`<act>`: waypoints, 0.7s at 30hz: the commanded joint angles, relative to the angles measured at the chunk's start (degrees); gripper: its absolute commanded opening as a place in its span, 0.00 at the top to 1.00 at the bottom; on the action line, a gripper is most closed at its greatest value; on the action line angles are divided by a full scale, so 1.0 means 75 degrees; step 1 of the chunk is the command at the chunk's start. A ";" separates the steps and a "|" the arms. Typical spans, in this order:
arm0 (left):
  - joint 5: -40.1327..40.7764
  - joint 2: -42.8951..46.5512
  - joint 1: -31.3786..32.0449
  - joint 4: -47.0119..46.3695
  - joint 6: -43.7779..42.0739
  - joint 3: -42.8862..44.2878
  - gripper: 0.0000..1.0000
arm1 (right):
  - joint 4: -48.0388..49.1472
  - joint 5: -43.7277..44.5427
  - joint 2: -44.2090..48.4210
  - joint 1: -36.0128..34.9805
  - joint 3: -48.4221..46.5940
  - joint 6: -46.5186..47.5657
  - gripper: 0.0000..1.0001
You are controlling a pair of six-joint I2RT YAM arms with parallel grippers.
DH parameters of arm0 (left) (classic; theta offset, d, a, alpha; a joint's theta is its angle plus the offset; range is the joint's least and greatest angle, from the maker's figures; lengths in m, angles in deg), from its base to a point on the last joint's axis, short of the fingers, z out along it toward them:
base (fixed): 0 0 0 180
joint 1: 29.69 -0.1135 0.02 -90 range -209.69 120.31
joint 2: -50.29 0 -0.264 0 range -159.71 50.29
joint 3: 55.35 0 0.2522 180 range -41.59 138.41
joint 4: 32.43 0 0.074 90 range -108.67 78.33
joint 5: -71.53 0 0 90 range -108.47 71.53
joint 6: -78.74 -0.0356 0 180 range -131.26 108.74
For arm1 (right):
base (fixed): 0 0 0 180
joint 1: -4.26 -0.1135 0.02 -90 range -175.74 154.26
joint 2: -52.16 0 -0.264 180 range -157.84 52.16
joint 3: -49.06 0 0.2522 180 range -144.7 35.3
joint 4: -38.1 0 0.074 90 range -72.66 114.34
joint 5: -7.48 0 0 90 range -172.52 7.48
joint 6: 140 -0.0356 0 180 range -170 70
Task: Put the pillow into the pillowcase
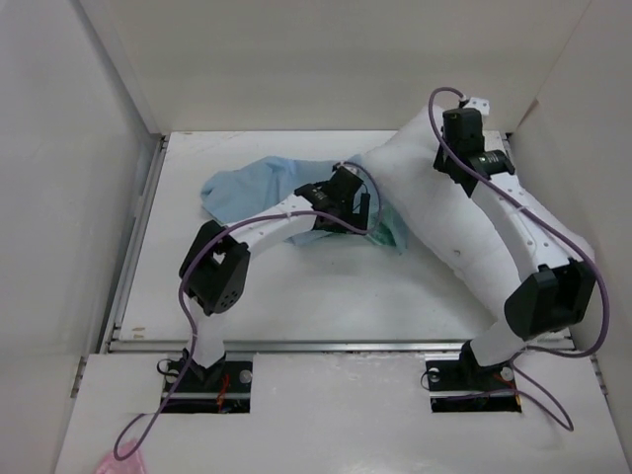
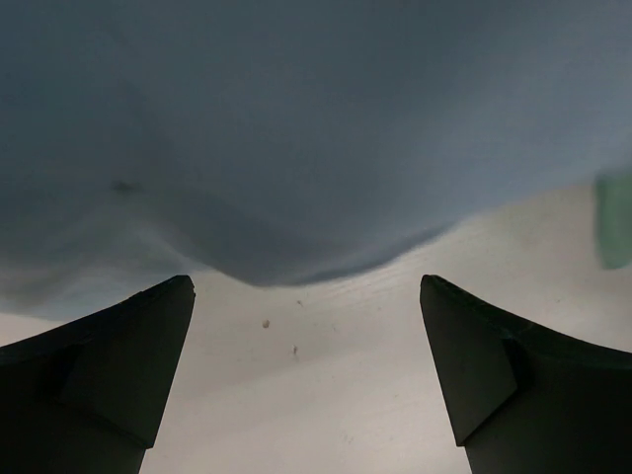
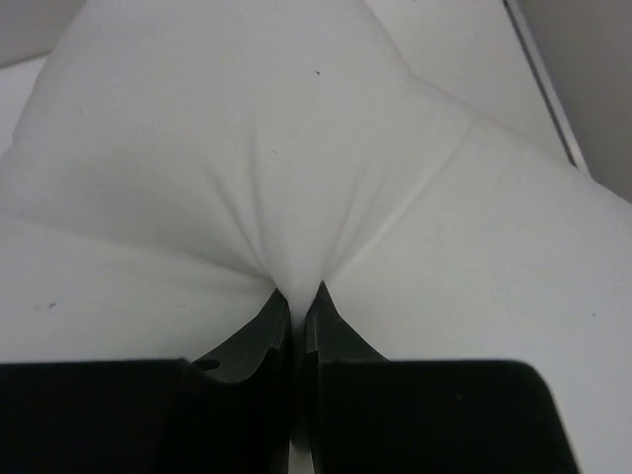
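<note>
The white pillow (image 1: 494, 232) lies on the right side of the table, one corner pointing to the back. My right gripper (image 1: 457, 138) stands over that back corner, shut on a pinch of pillow fabric (image 3: 296, 197); creases fan out from the closed right gripper (image 3: 296, 296). The pillowcase (image 1: 247, 188) lies crumpled at centre left, pale blue face up, with a teal-green part (image 1: 391, 233) against the pillow. My left gripper (image 1: 351, 207) is low at its right edge. The left gripper (image 2: 306, 286) is open and empty, with the blue cloth (image 2: 296, 148) just beyond the tips.
White walls enclose the table (image 1: 326, 286) on the left, back and right. A metal rail (image 1: 296, 346) runs along the near edge. A sliver of teal cloth (image 2: 614, 217) shows at the right of the left wrist view.
</note>
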 commanded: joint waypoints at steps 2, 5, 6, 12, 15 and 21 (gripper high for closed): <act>0.0830 0.0124 -0.0625 -0.0519 0.0180 0.0129 0.04 | -0.0017 -0.0166 0.0055 0.0016 0.0110 -0.0124 1.00; 0.1499 -0.0601 -0.1116 -0.0279 0.0322 0.0501 0.13 | 0.0054 -0.0167 0.0325 0.0016 0.0193 -0.0054 1.00; 0.1592 -0.0824 -0.1118 -0.0183 0.0322 0.0724 0.11 | 0.0054 -0.0236 0.0395 0.0016 0.0193 -0.0054 1.00; 0.1138 -0.1741 -0.1469 -0.0581 -0.0241 0.1336 1.00 | 0.0054 -0.0425 0.0548 0.0097 0.0193 -0.0054 1.00; 0.1135 -0.1486 -0.1983 -0.0581 0.0109 0.0764 1.00 | -0.0098 -0.0319 0.0548 0.0296 0.0123 -0.0054 1.00; 0.1336 0.0752 -0.3121 -0.1131 0.0124 -0.1473 1.00 | -0.0519 0.0675 -0.0200 0.0437 -0.0111 -0.0264 1.00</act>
